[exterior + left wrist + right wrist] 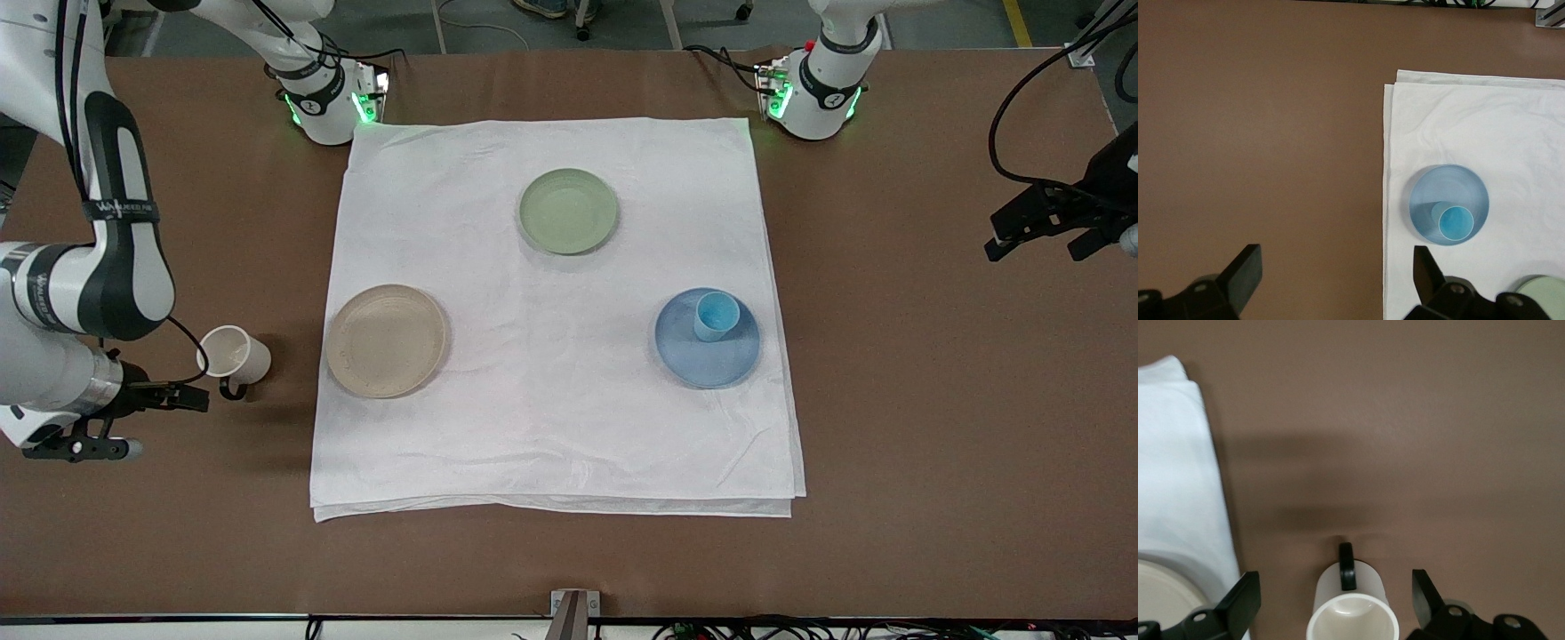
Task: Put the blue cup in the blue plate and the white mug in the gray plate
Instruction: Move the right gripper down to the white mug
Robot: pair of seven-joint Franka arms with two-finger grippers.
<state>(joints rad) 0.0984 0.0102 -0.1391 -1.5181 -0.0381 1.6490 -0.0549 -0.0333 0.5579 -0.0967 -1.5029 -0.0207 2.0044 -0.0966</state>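
Front: cup (716, 315) sits in blue plate (708, 339); mug (235, 356) on bare table beside gray plate (386, 340).

Left wrist: left gripper (1338, 273) wide open, empty, waiting.

Right wrist: right gripper (1336, 599) open astride mug (1351, 613); I'd centre, descend, then close.

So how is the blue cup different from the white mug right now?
The blue cup stands on the blue plate; the white mug stands on bare table, beside the gray plate. The cup has no handle; the mug has a dark loop handle. Both are upright, and neither is held.
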